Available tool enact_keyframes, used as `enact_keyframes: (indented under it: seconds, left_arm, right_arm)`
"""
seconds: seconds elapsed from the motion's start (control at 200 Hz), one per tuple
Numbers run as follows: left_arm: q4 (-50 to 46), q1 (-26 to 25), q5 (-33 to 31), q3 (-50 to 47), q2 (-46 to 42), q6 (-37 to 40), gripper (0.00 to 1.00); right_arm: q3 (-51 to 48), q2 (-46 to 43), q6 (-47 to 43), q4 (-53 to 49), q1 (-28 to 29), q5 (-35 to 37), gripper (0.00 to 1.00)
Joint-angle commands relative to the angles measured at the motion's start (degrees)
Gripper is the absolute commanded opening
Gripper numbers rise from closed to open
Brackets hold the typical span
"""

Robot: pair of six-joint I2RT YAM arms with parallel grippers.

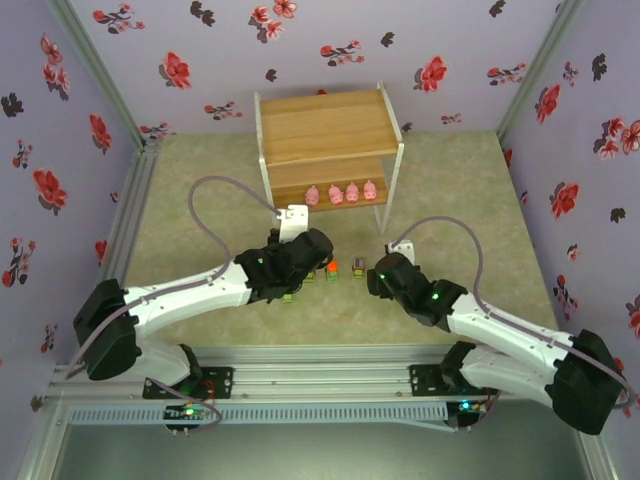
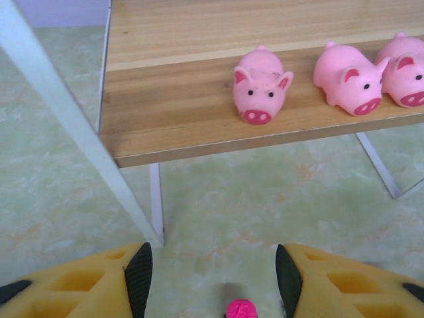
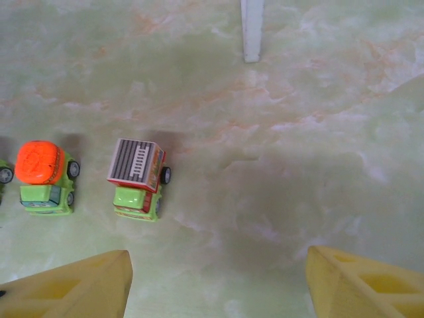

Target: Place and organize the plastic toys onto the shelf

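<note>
Several pink pig toys [image 1: 340, 193] stand in a row on the lower board of the wooden shelf [image 1: 320, 125]. In the left wrist view the nearest pig [image 2: 262, 86] faces me, with two more [image 2: 348, 79] to its right. My left gripper [image 2: 213, 281] is open over the mat in front of the shelf, and a magenta toy top [image 2: 240, 309] peeks up between its fingers without touching them. The orange-topped truck [image 3: 43, 175] and the grey-topped truck [image 3: 138, 179] sit on the mat. My right gripper [image 3: 218, 291] hangs open to the right of the grey one, holding nothing.
The small trucks [image 1: 332, 270] line up on the green mat between my two wrists. A white shelf leg [image 3: 252, 30] stands beyond the right gripper, and another leg [image 2: 156, 205] is ahead of the left one. Flowered walls enclose the table.
</note>
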Motion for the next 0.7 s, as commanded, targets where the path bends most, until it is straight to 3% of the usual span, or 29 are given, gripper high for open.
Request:
enact_keyframes:
  seconds: [0.0, 0.43, 0.695]
  left_arm:
    - [-2.19, -0.77, -2.33, -1.91, -2.38, -1.41, 0.56]
    - [-2.93, -2.7, -1.78, -11.12, -8.33, -5.33, 0.57]
    - [-2.73, -3.94, -0.59, -15.38, -10.45, -6.67, 0.57]
  right_arm:
    - [2.93, 2.33, 1.94, 0.96, 0.84, 3.16, 0.7]
    - [7.6, 12.2, 3.96, 2.28, 2.01, 2.66, 0.68]
    - [8.49, 15.0, 5.74, 3.15, 3.84, 6.13, 0.63]
